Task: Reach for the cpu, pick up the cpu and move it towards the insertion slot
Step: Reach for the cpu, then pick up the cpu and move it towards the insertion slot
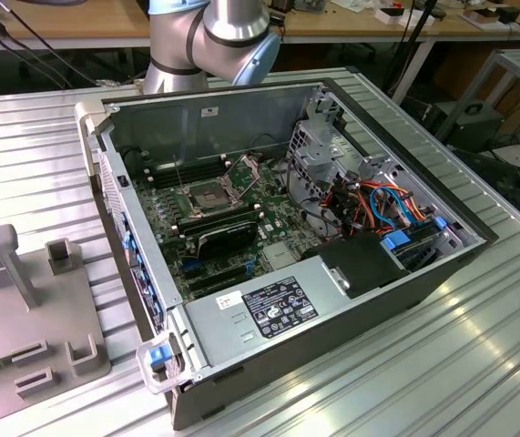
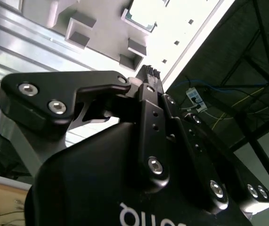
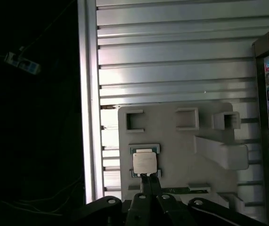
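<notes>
A ribbed metal surface (image 1: 478,346) carries an open computer case (image 1: 178,127) lying on its side, with a green board (image 1: 164,218) inside it. The arm (image 1: 209,36) rises behind the case, and its far end runs out of the exterior view. On the exterior view's left of the case, a grey plate (image 1: 5,300) with raised blocks and pockets rests on the same surface, just beside the case.

The slot (image 1: 207,197) sits on the board near the case's back wall: a silver frame with a dark centre, its hinged bracket tipped up beside it.

In the first wrist view the cpu (image 3: 144,162) lies flat in a square nest (image 3: 144,148) on the plate (image 3: 181,155), pale face up, well apart from the slot. The end effector (image 3: 150,181) is nearest to the cpu, its tips well above the chip. They do not touch it. In both wrist views its fingers (image 2: 149,74) are pressed together, pinching nothing.
</notes>
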